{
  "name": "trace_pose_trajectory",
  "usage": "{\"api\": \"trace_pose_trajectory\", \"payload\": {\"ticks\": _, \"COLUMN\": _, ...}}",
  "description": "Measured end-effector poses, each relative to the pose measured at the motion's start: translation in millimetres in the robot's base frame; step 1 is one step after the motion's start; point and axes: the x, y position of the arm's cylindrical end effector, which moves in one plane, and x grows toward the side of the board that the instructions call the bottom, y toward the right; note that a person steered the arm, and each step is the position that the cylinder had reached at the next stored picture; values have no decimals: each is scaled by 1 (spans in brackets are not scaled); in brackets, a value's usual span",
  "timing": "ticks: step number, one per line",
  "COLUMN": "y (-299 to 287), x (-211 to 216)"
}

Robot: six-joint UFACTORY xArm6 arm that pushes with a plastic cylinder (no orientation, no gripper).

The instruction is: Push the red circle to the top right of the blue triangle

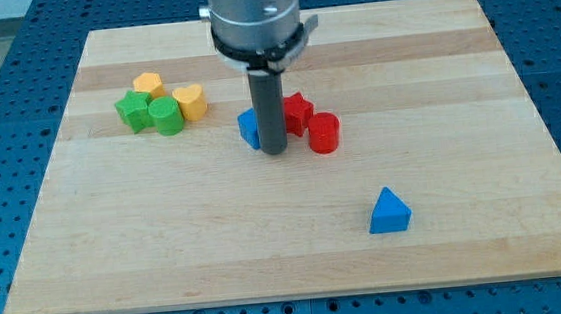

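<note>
The red circle (324, 132) is a short red cylinder near the board's middle. The blue triangle (389, 212) lies toward the view's bottom right, well apart from it. My tip (275, 152) rests on the board just left of the red circle, with a small gap between them. A red star-shaped block (298, 110) sits right behind the rod, touching the red circle's upper left. A blue block (249, 129) sits at the rod's left, partly hidden by it.
A cluster at the view's upper left holds a yellow block (148, 85), a yellow heart (191, 102), a green star (134, 111) and a green cylinder (166, 116). The wooden board (117, 250) lies on a blue perforated table.
</note>
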Motion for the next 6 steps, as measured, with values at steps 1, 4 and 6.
{"api": "trace_pose_trajectory", "payload": {"ticks": 1, "y": 59, "x": -14}}
{"api": "trace_pose_trajectory", "payload": {"ticks": 4, "y": 66, "x": 24}}
{"api": "trace_pose_trajectory", "payload": {"ticks": 6, "y": 78, "x": -4}}
